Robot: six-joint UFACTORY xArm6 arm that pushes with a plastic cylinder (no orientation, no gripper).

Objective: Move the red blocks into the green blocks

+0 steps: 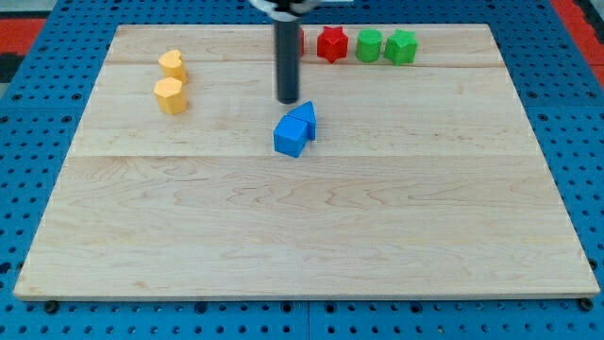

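A red star-shaped block (331,44) sits near the view's top, touching or almost touching a green round block (369,45). A green cube-like block (401,46) sits just to the right of that one. A second red block (299,41) shows only as a sliver behind my rod. My tip (288,99) stands below and left of the red blocks, just above two blue blocks.
Two blue blocks (295,130) lie together near the board's middle, right below my tip. A yellow heart block (172,64) and a yellow hexagon block (171,95) sit at the view's upper left. The wooden board (302,227) lies on a blue perforated table.
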